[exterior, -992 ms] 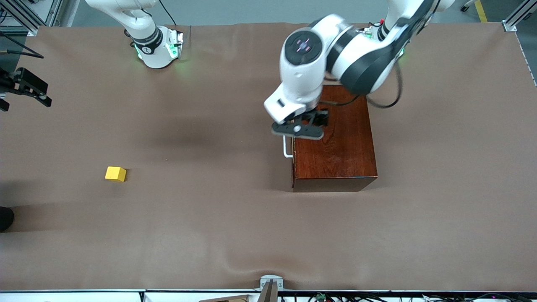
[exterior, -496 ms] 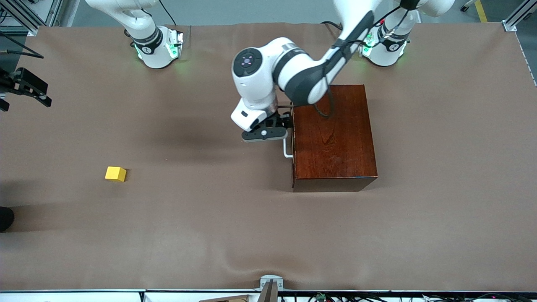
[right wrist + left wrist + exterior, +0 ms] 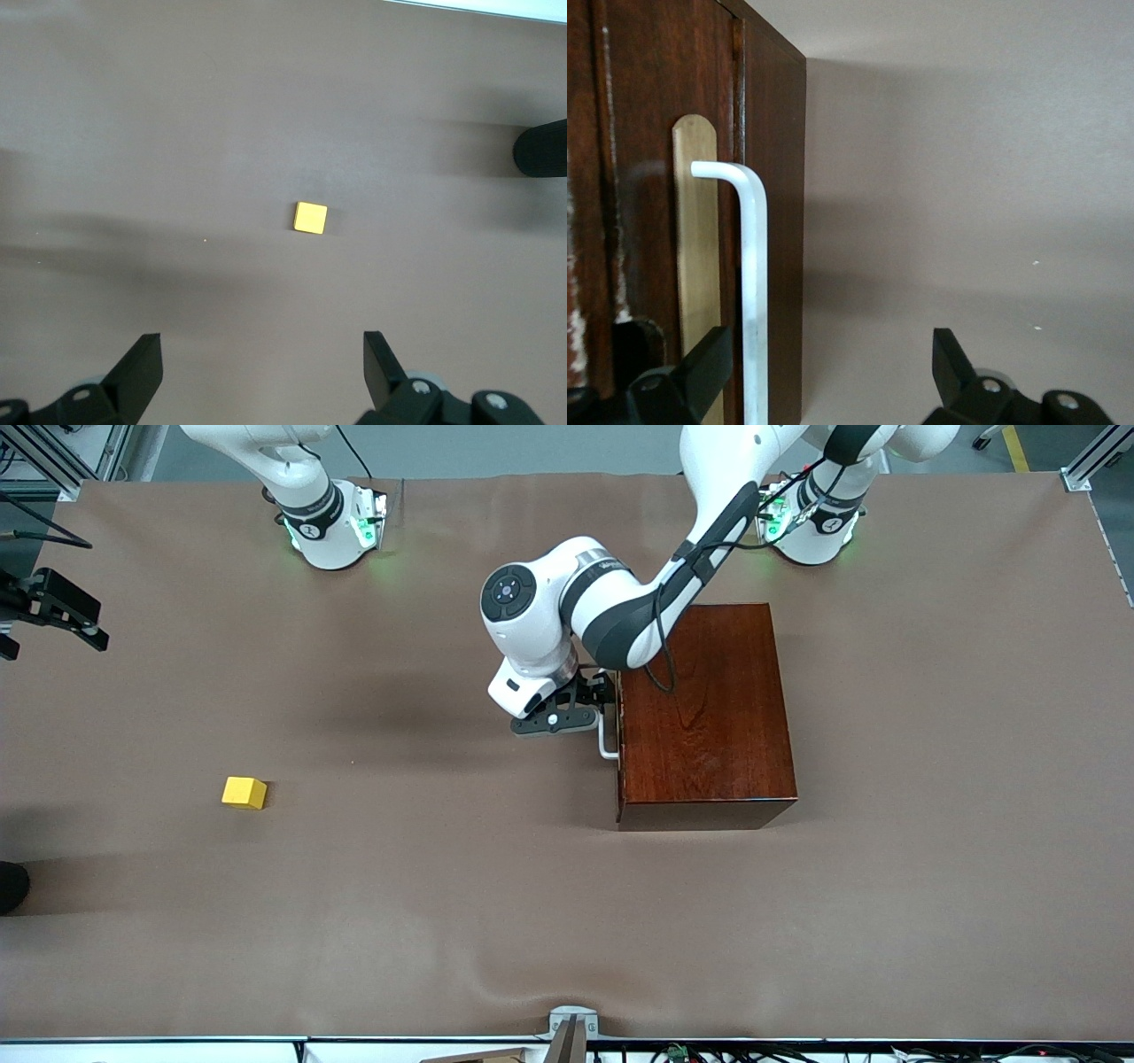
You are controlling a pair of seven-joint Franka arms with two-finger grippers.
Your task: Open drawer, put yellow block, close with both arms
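Now that I've brought the left gripper down off the box top to the drawer front, its jaws stand wide apart straddling the white handle, one finger against the wood face, holding nothing. That puts me ready to close on the bar and pull, since the drawer is still shut. My right gripper waits, open and empty, high over the yellow block, which lies well apart from the box, toward the right arm's end.
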